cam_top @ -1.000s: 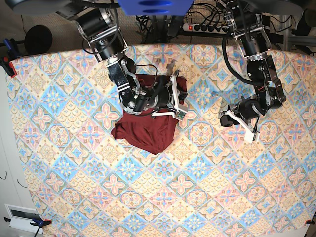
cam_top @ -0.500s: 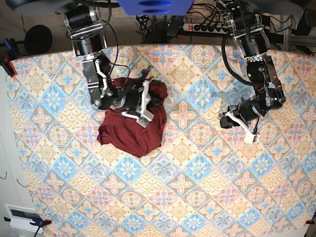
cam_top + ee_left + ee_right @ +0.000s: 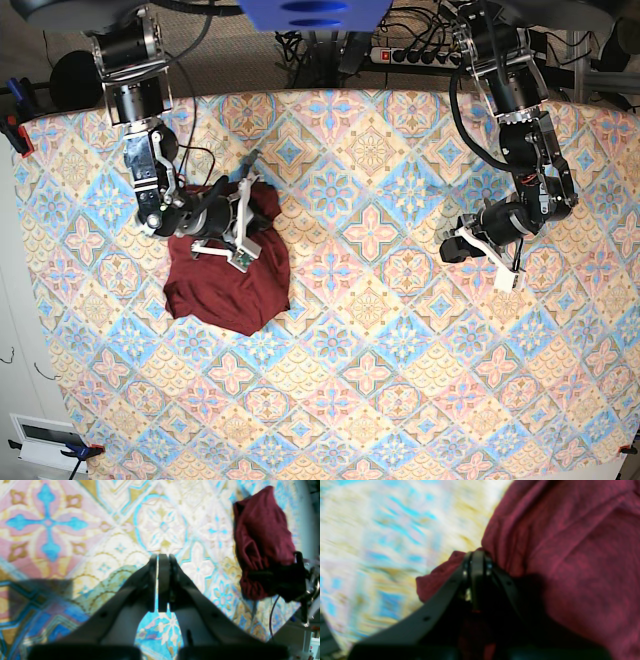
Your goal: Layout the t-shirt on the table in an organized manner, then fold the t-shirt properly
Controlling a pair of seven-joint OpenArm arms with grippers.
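Item 1, the t-shirt (image 3: 228, 275): a dark maroon garment, seen bunched in a rumpled heap with no sleeve or collar laid out. In the base view it is placed toward nine o'clock of the table (image 3: 400, 400), well inside the edge. In the left wrist view the same heap (image 3: 260, 542) is found at about two o'clock, far from that camera, with a dark arm link pressed against its lower side. In the right wrist view the cloth (image 3: 565, 555) is seen to fill the frame from twelve to five o'clock, creased in long folds.

Item 2, the right gripper (image 3: 476, 555): jaws are drawn fully together, and a pinch of maroon fabric is caught at their tips; a small lobe of cloth is pushed out at nine o'clock of the fingers. In the base view this gripper (image 3: 243, 212) is located at the twelve o'clock edge of the heap. The background there is smeared by blur.

Item 3, the left gripper (image 3: 160, 562): jaws are pressed closed with only a hairline slit between the pads, and nothing is held. It is poised above bare patterned cloth. In the base view it (image 3: 452, 245) is set at three o'clock, well apart from the garment.

Item 4, the table: covered in diamond tiles of blue, pink and cream.
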